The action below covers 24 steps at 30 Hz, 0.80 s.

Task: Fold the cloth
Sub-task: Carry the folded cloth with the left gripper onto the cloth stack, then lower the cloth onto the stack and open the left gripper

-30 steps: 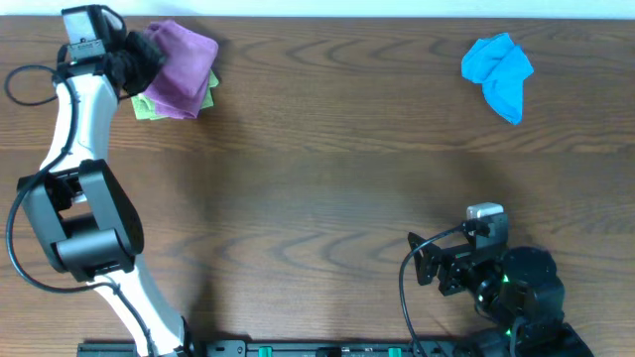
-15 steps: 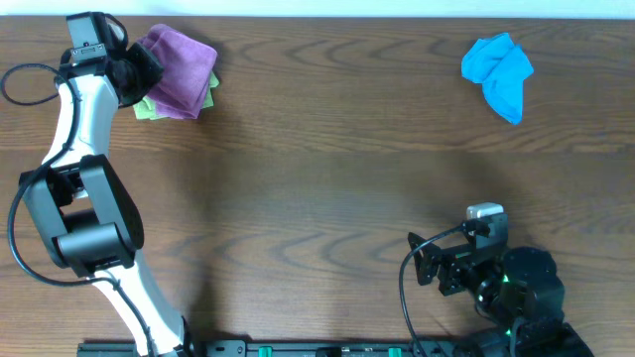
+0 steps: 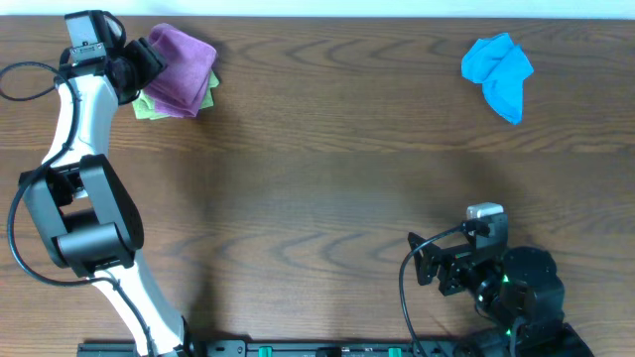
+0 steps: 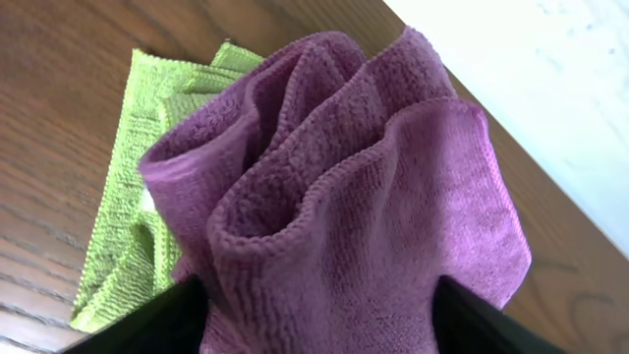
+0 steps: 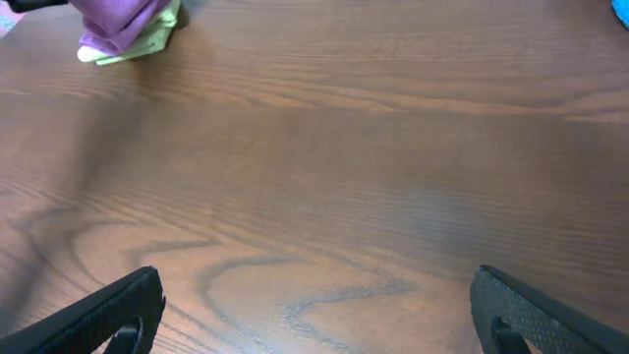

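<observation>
The left gripper (image 4: 316, 320) was found with its fingers spread wide, the cloth (image 4: 334, 197) bunched upright between them in loose rolls. Whether the pads were pressing on it could not be told. Directly under the cloth, and showing out to the gripper's left in the wrist view, a lime-green cloth (image 4: 128, 197) was noted lying flat on the table (image 3: 327, 169). The cloth was judged light, soft and limp, with a fuzzy weave unlikely to slip between pads. No shape would be kept by it when lifted. A single corner or hem was judged the proper hold, and edges and a corner were plainly exposed in the crumpled heap. The green cloth could be caught along with it. The wood-grain surface was judged smooth and level. Just ahead of the gripper the table edge and a pale wall (image 4: 550, 69) were observed, so little room was left there, whereas bare table was seen behind it. Well apart, a blue cloth (image 3: 499, 71) lay crumpled, and the right gripper (image 5: 319, 315) was recorded parked, fingers spread and holding nothing.
</observation>
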Each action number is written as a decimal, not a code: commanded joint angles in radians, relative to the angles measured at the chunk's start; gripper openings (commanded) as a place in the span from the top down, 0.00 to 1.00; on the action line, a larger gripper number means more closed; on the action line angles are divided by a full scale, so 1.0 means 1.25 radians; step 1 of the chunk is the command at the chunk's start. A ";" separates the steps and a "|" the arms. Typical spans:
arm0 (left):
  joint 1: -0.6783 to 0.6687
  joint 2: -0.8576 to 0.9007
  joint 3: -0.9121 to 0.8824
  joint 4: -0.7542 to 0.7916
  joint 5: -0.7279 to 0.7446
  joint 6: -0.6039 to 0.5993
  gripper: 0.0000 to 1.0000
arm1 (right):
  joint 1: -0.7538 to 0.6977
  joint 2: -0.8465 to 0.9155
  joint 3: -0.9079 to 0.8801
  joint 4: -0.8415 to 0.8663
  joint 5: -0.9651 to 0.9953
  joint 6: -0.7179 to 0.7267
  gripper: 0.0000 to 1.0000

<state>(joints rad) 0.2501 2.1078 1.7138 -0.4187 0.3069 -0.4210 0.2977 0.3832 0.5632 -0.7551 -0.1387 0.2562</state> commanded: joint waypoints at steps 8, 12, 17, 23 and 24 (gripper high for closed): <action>0.068 -0.016 0.019 -0.006 -0.008 0.006 0.15 | -0.005 -0.004 -0.005 -0.001 0.000 0.010 0.01; 0.089 -0.042 0.019 -0.016 0.005 0.005 0.15 | -0.005 -0.004 -0.005 -0.001 0.000 0.010 0.01; 0.094 -0.082 0.019 -0.034 0.075 0.005 0.35 | -0.005 -0.004 -0.005 -0.001 0.000 0.010 0.01; 0.064 -0.099 0.019 -0.023 0.158 -0.008 0.94 | -0.005 -0.004 -0.005 -0.001 0.000 0.010 0.01; 0.054 -0.096 0.019 -0.020 0.146 -0.008 0.94 | -0.005 -0.004 -0.005 -0.001 0.000 0.010 0.01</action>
<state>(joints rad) 0.3489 1.9926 1.7157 -0.4450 0.4500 -0.4225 0.2977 0.3832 0.5632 -0.7551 -0.1387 0.2562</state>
